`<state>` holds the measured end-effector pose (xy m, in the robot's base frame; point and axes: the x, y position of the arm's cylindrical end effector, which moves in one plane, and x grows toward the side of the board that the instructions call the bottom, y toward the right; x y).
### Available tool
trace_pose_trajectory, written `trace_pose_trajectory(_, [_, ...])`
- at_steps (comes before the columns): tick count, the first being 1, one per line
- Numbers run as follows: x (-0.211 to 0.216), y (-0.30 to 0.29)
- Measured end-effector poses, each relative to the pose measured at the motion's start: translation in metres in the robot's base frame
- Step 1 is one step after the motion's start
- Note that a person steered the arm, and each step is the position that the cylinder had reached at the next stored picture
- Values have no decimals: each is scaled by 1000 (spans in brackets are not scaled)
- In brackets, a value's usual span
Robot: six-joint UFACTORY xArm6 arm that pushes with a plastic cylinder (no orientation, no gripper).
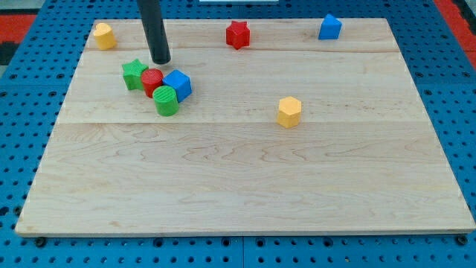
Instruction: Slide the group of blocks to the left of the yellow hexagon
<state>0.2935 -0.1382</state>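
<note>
Tight cluster of green star (pixel 134 74), red cylinder (pixel 152 80), blue cube (pixel 178 84), green cylinder (pixel 166 100) at worktop (pixel 238 186) upper left, my tip (pixel 161 61) just above it, open wood between cluster and yellow hexagon (pixel 289 112), lower worktop unobstructed.

The upper part of my rod (pixel 152 22) is cut off by the top edge of the frame. In the cluster at the upper left, the red block (pixel 152 79) is partly hidden behind the green cylinder (pixel 166 100), but I can tell it is a cylinder.
</note>
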Motion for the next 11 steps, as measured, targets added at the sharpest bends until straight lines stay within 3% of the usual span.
trace_pose_trajectory(1, [9, -50])
trace_pose_trajectory(2, [18, -41])
trace_pose_trajectory(3, [61, 32])
trace_pose_trajectory(4, [64, 36])
trace_pose_trajectory(5, [35, 18])
trace_pose_trajectory(6, [63, -22])
trace_pose_trajectory(7, [59, -50])
trace_pose_trajectory(9, [64, -67])
trace_pose_trajectory(11, [112, -69])
